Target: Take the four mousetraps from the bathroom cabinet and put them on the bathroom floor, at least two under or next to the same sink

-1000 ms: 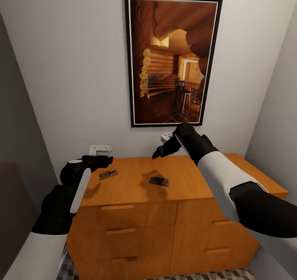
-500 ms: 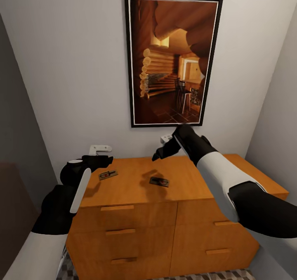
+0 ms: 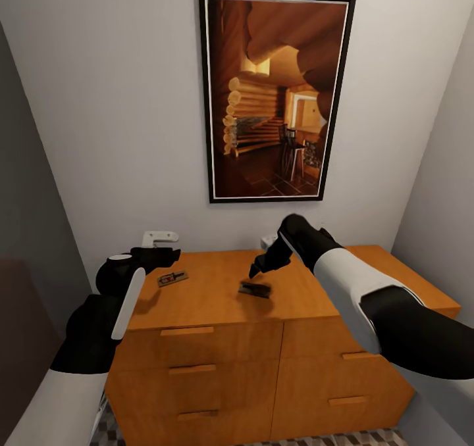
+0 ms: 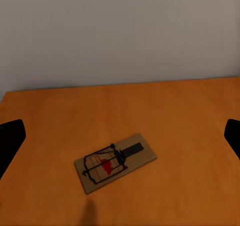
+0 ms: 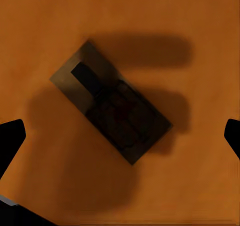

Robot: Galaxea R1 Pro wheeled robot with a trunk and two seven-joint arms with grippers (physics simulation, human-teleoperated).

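Note:
Two mousetraps lie on the flat top of the orange-brown cabinet [image 3: 210, 301]. One mousetrap [image 3: 172, 277] rests near the top's left end, just in front of my left gripper [image 3: 170, 256]. In the left wrist view this trap [image 4: 115, 162] lies flat between and a little beyond the open fingertips [image 4: 11, 136]. The other mousetrap [image 3: 255, 290] sits near the middle, in shadow, directly under my right gripper [image 3: 257, 270]. The right wrist view looks straight down on that trap [image 5: 112, 103], with the open fingertips [image 5: 11, 133] on either side and above it.
The cabinet's drawers [image 3: 197, 367] are shut, each with a slim bar handle. A framed picture [image 3: 276, 94] hangs on the wall behind. Grey walls stand close on both sides. A strip of patterned floor tile [image 3: 368, 438] shows below the cabinet.
My right gripper has come down and slightly right, from well above the cabinet top to just over the middle mousetrap. The left arm and both traps have not moved.

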